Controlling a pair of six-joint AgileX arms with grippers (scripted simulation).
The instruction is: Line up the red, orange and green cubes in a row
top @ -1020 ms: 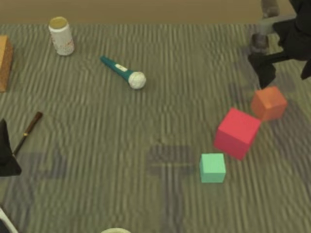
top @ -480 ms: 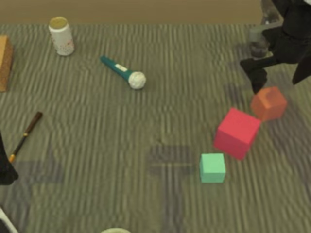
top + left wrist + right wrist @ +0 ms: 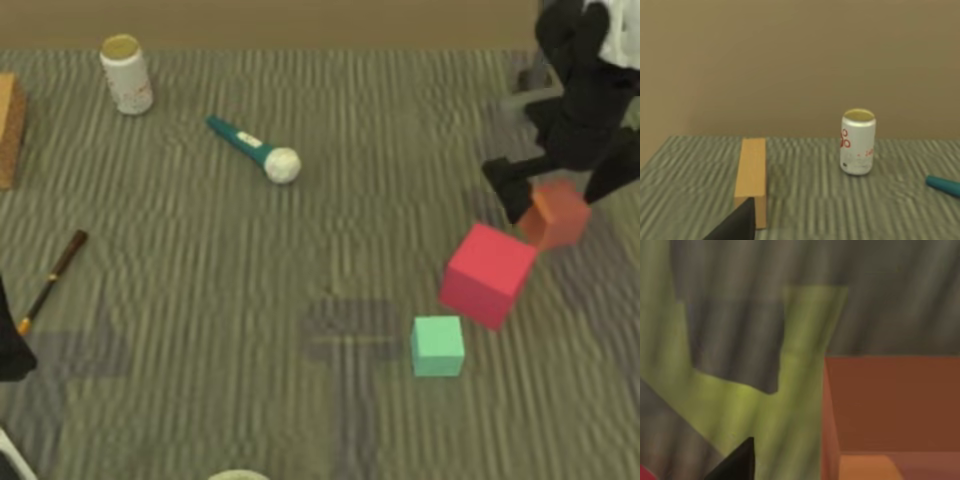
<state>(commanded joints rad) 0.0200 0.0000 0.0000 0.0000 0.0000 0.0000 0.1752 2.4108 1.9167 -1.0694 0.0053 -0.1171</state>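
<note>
Orange cube (image 3: 560, 212), counter's right side beside red cube (image 3: 488, 273); right gripper (image 3: 560, 192) above it, fingers spread apart astride; risk: an off-centre closing finger could nudge it into red.

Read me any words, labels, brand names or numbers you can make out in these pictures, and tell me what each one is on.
None can be read.
White can: red markings on its side, too blurred to read.
Teal microphone: a small pale patch on the handle, too small to read.
Red cube, orange cube, green cube: plain, no markings.
</note>
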